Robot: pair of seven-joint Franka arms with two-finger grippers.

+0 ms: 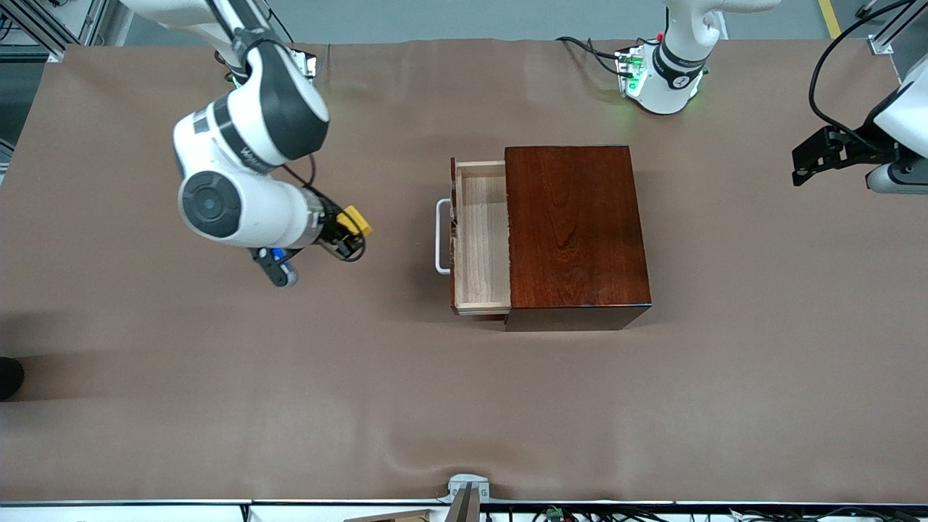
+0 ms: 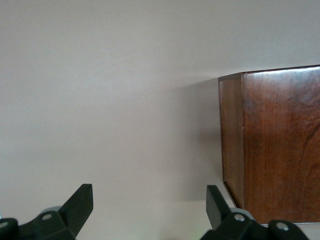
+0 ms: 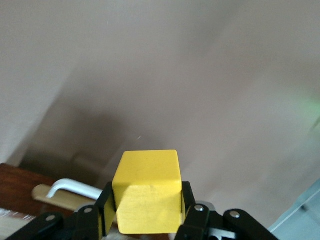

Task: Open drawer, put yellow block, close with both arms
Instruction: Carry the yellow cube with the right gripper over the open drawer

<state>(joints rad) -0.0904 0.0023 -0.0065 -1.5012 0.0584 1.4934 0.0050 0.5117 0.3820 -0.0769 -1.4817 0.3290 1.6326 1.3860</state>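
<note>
Front view shows the right gripper [image 1: 348,233] over bare table toward the right arm's end, pinching the yellow block [image 1: 355,220], its fingers half hidden by the wrist. The drawer [image 1: 480,239] stands pulled out of the dark box [image 1: 573,228]. The left gripper [image 2: 150,212], cut off at the picture edge, waits with fingers spread beside the box.

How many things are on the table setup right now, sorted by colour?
Yellow: 1, the yellow block, held in the right end effector
Dark brown: 1, the wooden box with its drawer pulled open
White: 2, the arms, the left end effector open beside the box
Total: 4
</note>
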